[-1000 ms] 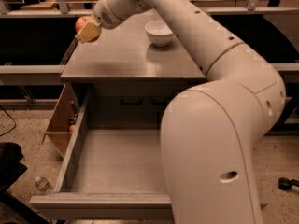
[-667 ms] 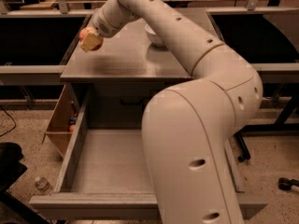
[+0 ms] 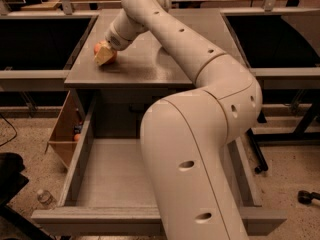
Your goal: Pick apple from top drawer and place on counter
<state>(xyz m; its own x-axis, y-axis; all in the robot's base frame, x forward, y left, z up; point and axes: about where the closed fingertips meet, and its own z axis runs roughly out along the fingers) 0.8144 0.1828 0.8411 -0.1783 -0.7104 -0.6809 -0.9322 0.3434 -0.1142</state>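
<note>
The apple (image 3: 97, 48), red-orange, sits between the fingers of my gripper (image 3: 104, 54) at the left side of the grey counter (image 3: 145, 70). It is low on the counter surface; I cannot tell whether it touches. The gripper is shut on the apple, with a tan finger pad (image 3: 103, 57) across its front. The top drawer (image 3: 112, 176) is pulled fully open below, and its visible grey floor is bare. My arm reaches from the lower right over the drawer and counter and hides the right part of both.
An open cardboard box (image 3: 62, 131) leans against the cabinet's left side. A water bottle (image 3: 44, 197) lies on the floor at lower left. Dark recessed bays flank the counter. A black caster wheel stands on the floor at right.
The gripper has carried the apple down and inward from the counter's left edge onto the left part of the counter. The arm now hides the white bowl.
</note>
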